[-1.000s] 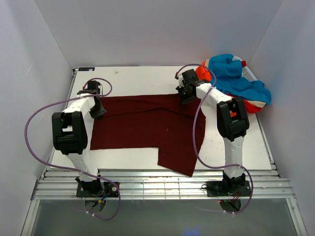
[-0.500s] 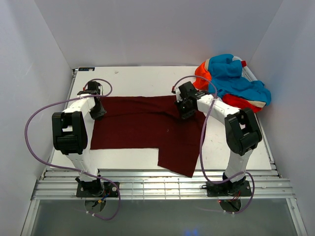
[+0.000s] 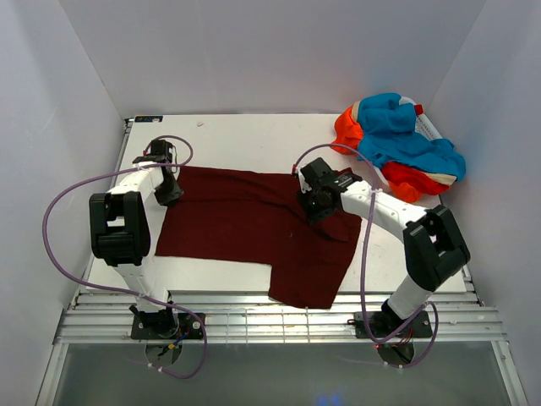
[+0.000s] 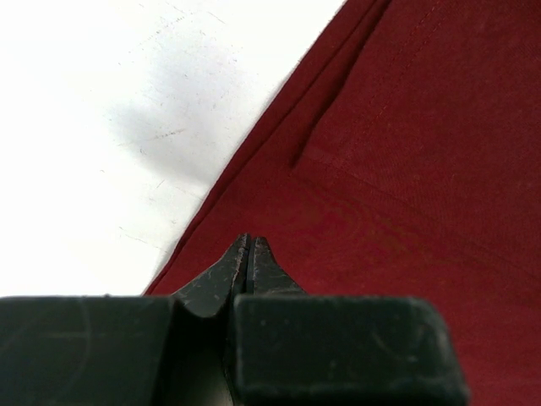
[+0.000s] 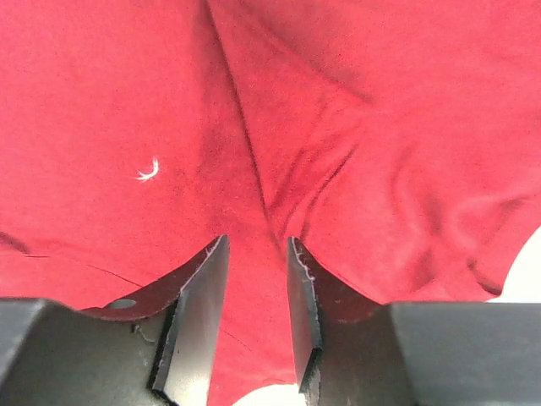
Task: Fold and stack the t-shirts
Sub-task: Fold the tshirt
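The maroon t-shirt (image 3: pixel 245 224) lies spread on the white table, with a flap reaching the near edge. My left gripper (image 3: pixel 172 193) sits at its far left corner. In the left wrist view the gripper (image 4: pixel 248 241) is shut, its tips at the cloth's edge (image 4: pixel 406 169). My right gripper (image 3: pixel 314 207) is over the shirt's right part. In the right wrist view the gripper (image 5: pixel 258 245) is opening over a raised fold of the maroon cloth (image 5: pixel 127 101). The turquoise-blue t-shirt (image 3: pixel 397 139) and orange-red t-shirt (image 3: pixel 345 128) lie heaped at the far right.
White walls enclose the table (image 3: pixel 245 139) on three sides. A metal rail (image 3: pixel 270 326) runs along the near edge by the arm bases. Purple cables loop off both arms. Bare table shows behind the maroon shirt.
My right gripper has moved toward the near side, dragging the shirt's far right corner over the cloth. The right edge of the shirt has shifted slightly outward. The left gripper has not moved.
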